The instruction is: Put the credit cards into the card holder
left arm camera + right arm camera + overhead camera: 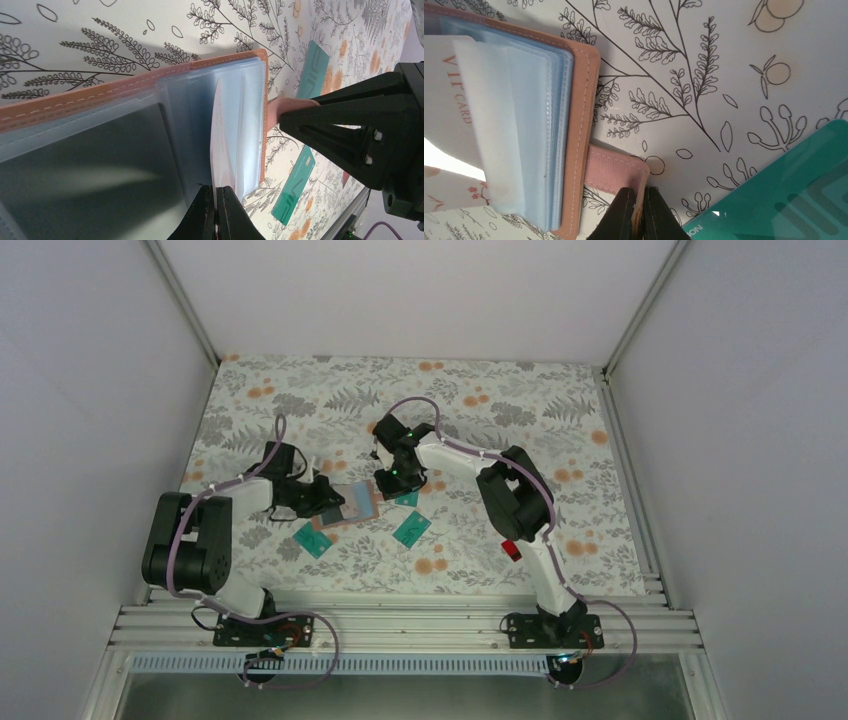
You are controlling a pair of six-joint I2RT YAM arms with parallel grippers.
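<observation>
Jam risk at sleeve [519, 125] mouth
Open card holder [352, 504] mid-bench [500, 400]; left pincer [216, 215] clamped on pale card [444, 100], right pincer [640, 212] clamped on holder's strap [614, 172]. Skewed entry buckles sleeve, drags holder.

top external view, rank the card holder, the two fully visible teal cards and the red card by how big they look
1. card holder
2. left teal card and right teal card, alike
3. red card, only partly showing
</observation>
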